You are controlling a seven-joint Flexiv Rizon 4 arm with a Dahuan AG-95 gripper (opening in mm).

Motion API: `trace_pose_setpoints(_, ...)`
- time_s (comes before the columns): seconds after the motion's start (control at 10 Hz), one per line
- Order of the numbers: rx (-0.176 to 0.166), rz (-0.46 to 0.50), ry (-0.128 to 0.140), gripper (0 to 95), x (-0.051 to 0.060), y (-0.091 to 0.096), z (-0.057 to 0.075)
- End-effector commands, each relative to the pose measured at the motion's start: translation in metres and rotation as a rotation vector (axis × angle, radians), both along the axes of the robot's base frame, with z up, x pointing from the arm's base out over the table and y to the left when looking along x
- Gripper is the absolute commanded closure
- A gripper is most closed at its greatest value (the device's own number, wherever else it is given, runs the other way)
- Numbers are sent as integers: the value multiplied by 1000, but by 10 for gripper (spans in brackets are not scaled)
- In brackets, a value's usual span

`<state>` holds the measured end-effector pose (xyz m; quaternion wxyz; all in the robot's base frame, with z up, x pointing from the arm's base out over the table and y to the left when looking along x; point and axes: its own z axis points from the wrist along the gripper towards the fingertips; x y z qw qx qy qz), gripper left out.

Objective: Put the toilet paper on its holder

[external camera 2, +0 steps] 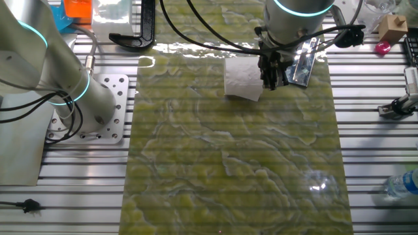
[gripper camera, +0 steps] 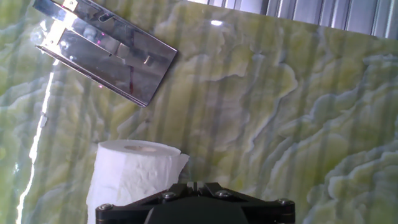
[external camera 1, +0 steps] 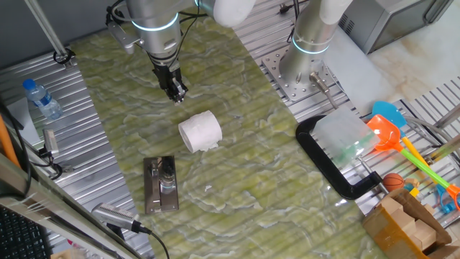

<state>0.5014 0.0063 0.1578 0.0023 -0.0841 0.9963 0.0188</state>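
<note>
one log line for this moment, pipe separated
gripper: shut, empty, above table | toilet paper: on its side, ungrasped | holder: bare post

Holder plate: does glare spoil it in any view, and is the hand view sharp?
Hand view: the holder mirrors bright light in streaks, post hard to discern; toilet paper sharp. The other fixed view: glare on the plate. One fixed view: plate evenly lit, post visible.

At frame centre in one fixed view the toilet paper (external camera 1: 200, 132) is plain white. Lower left of it, the holder (external camera 1: 160, 185) is shiny silver metal with dark edges. The mat (external camera 1: 244, 165) beneath is green-yellow with pale marbled veining. The gripper (external camera 1: 175, 91) looks black, perhaps dark grey.
</note>
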Motion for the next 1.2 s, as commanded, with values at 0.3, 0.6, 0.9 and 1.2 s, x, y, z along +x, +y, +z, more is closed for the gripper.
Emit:
trace_pose_setpoints(0.3,-5,-22,-1,570,0,1,-1)
trace_pose_setpoints(0.6,-2,-34,-1,570,0,2,-4)
trace_pose_setpoints(0.9,-1,-37,18,570,1,3,-7)
trace_pose_setpoints(1.2,1,-65,37,570,1,4,-9)
